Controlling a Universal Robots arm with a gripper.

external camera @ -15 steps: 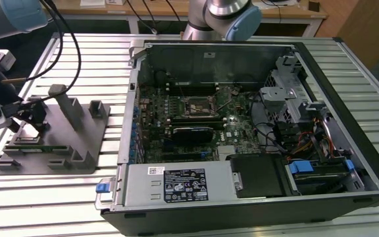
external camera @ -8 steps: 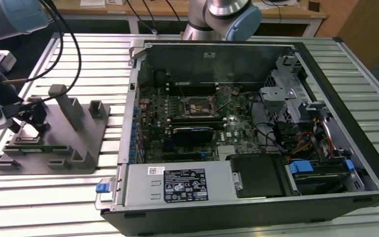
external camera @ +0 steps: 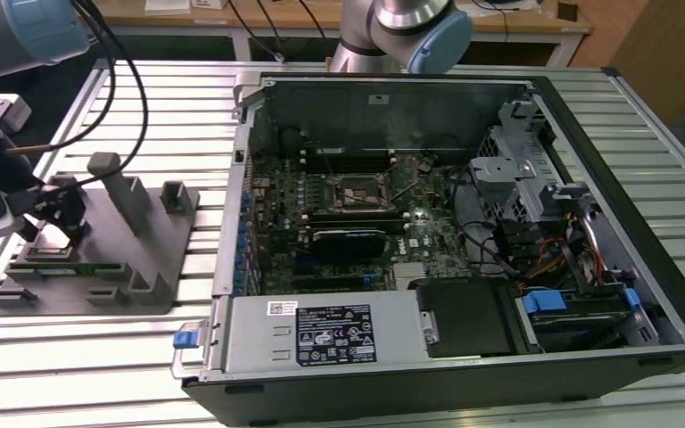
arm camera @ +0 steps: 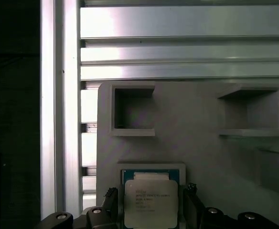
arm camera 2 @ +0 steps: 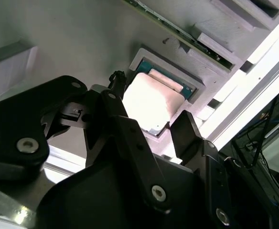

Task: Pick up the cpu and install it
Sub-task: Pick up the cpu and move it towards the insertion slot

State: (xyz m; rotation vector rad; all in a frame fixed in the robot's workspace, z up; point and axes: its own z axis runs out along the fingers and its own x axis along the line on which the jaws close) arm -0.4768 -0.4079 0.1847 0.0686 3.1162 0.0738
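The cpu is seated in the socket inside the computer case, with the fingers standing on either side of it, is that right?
Not quite. The cpu lies in a recess of the grey holder, outside the case, as the first wrist view shows. The fingers do stand on either side of it.

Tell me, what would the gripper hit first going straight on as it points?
Probably the cpu, seated in the grey holder. The open jaws of the gripper straddle it, so their tips might touch the holder first; depth is unclear.
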